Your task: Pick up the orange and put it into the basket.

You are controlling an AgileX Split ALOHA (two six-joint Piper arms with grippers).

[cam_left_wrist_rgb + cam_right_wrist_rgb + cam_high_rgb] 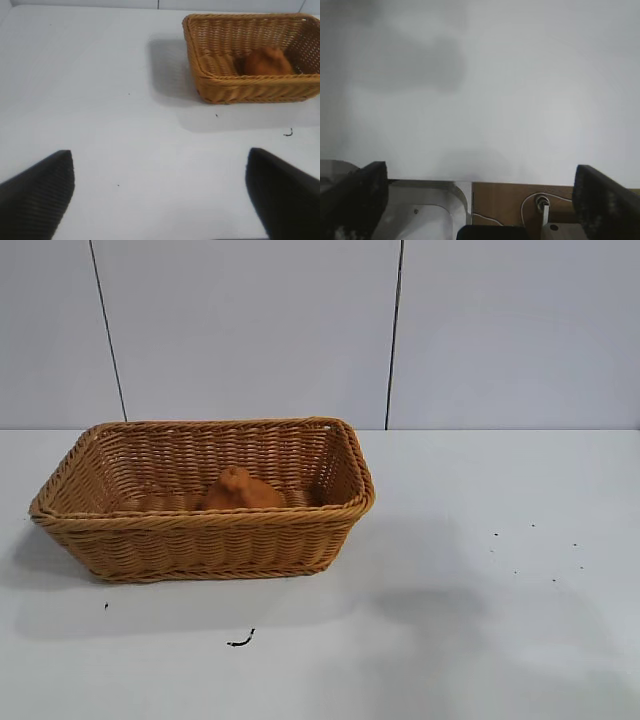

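The tan woven basket point(205, 540) stands on the white table at the left of the exterior view. The dull-orange orange point(238, 490) lies inside it, near the middle of its floor. Both also show in the left wrist view: the basket point(240, 87) and the orange point(264, 62) within it. My left gripper point(160, 192) is open and empty, over bare table well away from the basket. My right gripper point(480, 200) is open and empty, over the table's edge. Neither gripper shows in the exterior view.
A small black scrap point(240, 641) lies on the table in front of the basket, with a few dark specks point(553, 580) at the right. Under the right gripper are a metal plate point(422, 212) and a brown board with a white wire point(520, 202).
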